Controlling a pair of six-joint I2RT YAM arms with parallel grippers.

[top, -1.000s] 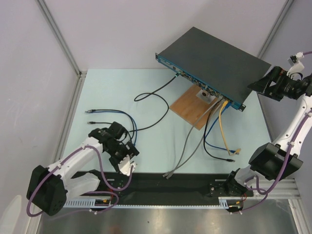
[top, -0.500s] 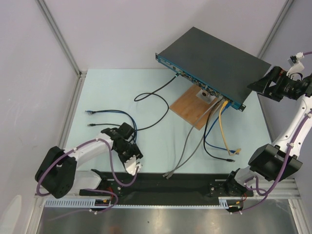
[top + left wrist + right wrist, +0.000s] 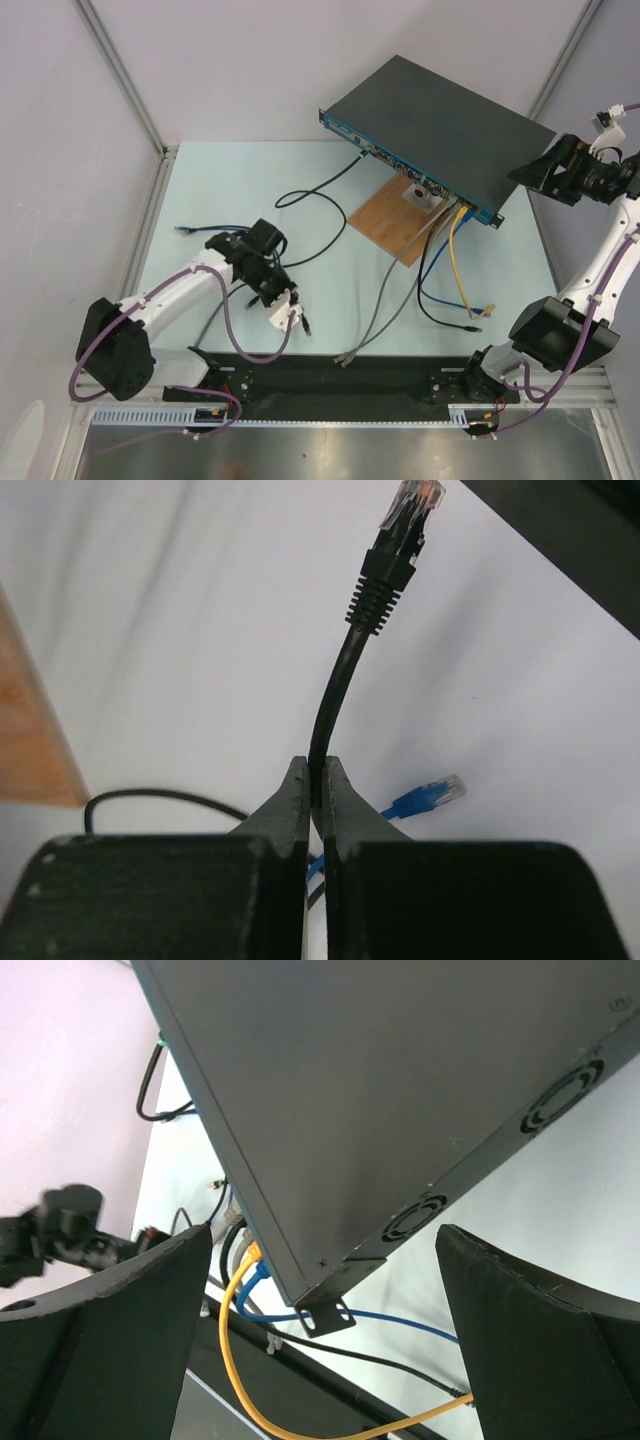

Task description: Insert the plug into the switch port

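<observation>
The switch has a matt black sheet-metal casing, while the board is plain brown wood and the pale table looks smooth and matt. The black cable has a smooth, faintly glossy jacket, a ribbed boot and a clear plastic plug.

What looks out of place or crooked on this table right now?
The switch sits diagonally, not square to the table, its front over a wooden board. Several cables trail from it, far ends lying loose.
</observation>
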